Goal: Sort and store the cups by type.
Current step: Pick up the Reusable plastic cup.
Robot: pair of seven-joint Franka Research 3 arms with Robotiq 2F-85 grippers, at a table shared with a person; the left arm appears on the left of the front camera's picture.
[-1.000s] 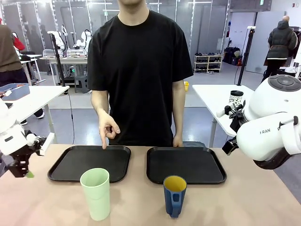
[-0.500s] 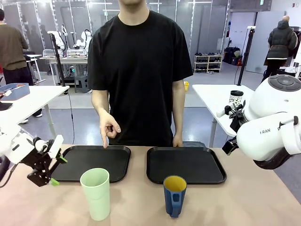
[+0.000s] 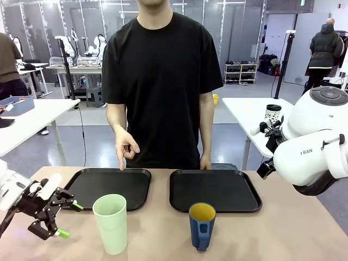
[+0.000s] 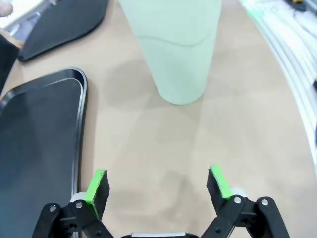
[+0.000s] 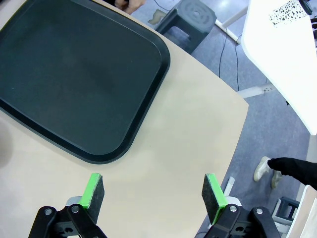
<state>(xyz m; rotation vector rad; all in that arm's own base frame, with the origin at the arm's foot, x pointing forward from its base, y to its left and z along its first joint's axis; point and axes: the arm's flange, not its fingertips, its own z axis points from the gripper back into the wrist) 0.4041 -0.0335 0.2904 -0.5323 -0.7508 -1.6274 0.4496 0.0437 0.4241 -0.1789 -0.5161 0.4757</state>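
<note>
The left gripper (image 4: 157,181) stands wide and empty. Straight ahead of it, near, the tall pale green plastic tumbler (image 4: 173,49) stands upright on the table (image 3: 157,236). It is likely light, smooth and slightly flexible, so grip gently at mid-wall. The right gripper (image 5: 153,191) is also wide and empty.

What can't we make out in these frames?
Left wrist view: tall pale green plastic tumbler, rim cut off by the top edge.
Front view: inner floor of the dark blue handled mug with yellow inside, hidden by its own wall.
Front view: white black-speckled cup, pattern too small to read.
</note>
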